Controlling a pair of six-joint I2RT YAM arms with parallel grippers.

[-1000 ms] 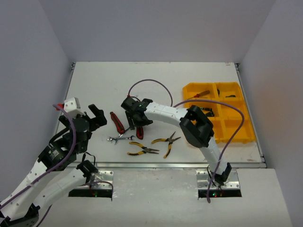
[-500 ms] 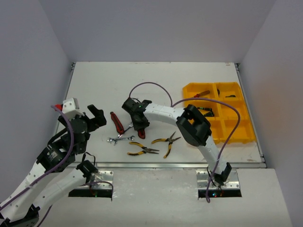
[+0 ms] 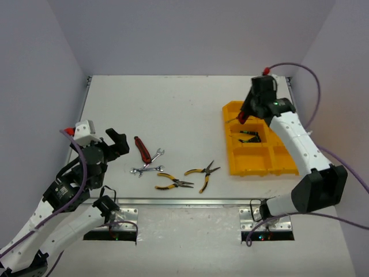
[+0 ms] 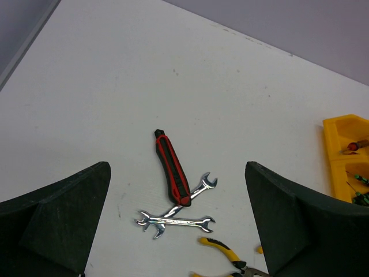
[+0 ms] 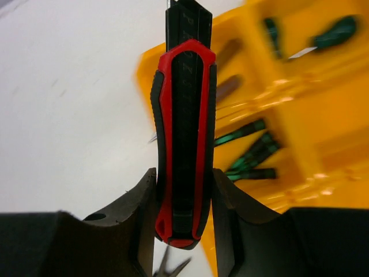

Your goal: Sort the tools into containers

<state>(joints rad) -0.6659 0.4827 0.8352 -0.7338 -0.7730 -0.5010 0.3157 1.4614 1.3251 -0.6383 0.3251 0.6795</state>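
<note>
My right gripper (image 3: 244,113) is shut on a red-and-black-handled tool (image 5: 183,144) and holds it above the left side of the yellow tray (image 3: 249,171). The tray holds green screwdrivers (image 5: 248,150). My left gripper (image 3: 118,141) is open and empty, just left of the tools on the table. A second red-and-black-handled tool (image 3: 142,149) lies there, with two crossed silver wrenches (image 3: 147,168) and two yellow-handled pliers (image 3: 173,183), (image 3: 202,173). In the left wrist view, the red tool (image 4: 172,169) and the wrenches (image 4: 174,220) lie between my open fingers (image 4: 57,225).
The right arm crosses over the right part of the tray and hides it. Walls close in the table on the left, back and right. The tray's corner shows in the left wrist view (image 4: 340,138).
My right arm has swung from the tools in the table's middle to above the tray's left side, carrying a red-handled tool. The left gripper has barely moved.
</note>
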